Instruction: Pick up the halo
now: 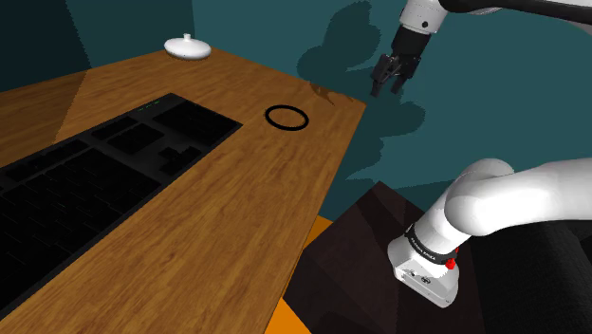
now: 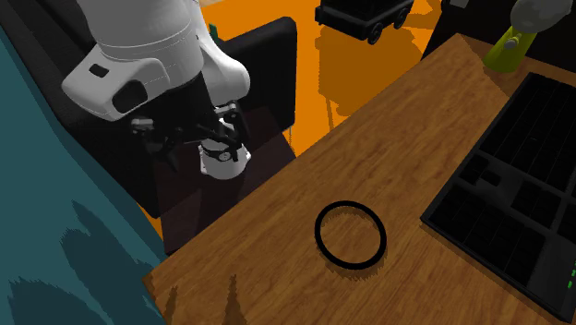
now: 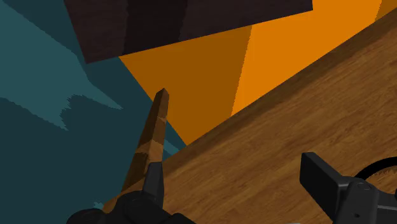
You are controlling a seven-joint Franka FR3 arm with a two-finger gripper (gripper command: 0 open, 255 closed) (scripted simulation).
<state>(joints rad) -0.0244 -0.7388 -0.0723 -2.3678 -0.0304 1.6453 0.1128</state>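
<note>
Jaws apart, hovering just off the bench (image 1: 237, 218) corner; the black halo (image 1: 286, 117) lies flat nearby, untouched.

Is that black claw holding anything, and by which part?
Nothing. The gripper is open and empty; the black ring lies on the table, apart from it.

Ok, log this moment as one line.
black ring: flat on wooden table | gripper: open, empty, apart from ring | grasp: not yet
</note>
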